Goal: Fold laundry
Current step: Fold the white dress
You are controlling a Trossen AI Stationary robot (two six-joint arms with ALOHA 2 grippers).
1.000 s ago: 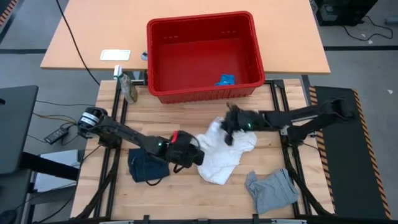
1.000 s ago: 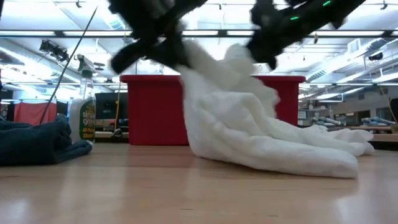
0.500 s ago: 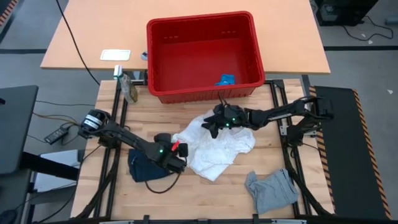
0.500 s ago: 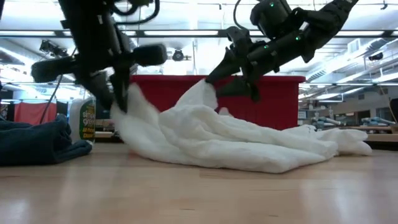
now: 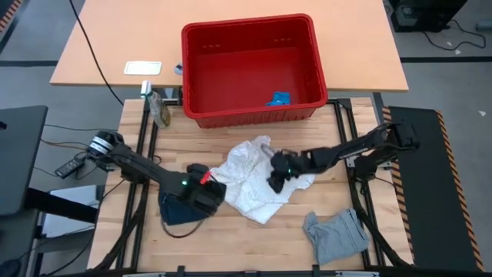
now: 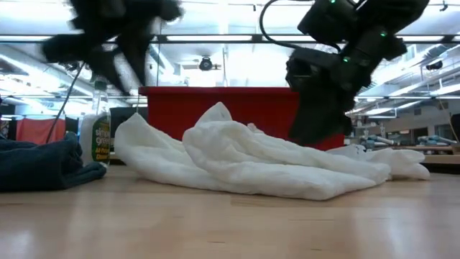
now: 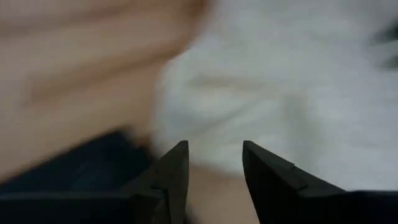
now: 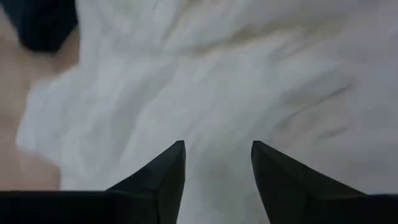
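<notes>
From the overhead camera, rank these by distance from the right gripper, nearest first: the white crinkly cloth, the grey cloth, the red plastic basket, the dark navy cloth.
Right gripper is open.
1. White crinkly cloth, directly under it.
2. Grey cloth, at the table's near right corner.
3. Red plastic basket and dark navy cloth, under the left gripper: too close to call.

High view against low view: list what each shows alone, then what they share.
Only the high view: the grey cloth near the table's front right, a blue item inside the basket, a card on the far table. Only the low view: the ceiling lights. Both: a spray bottle, the white cloth lying free, the navy cloth, the left hand and right hand, both open.
</notes>
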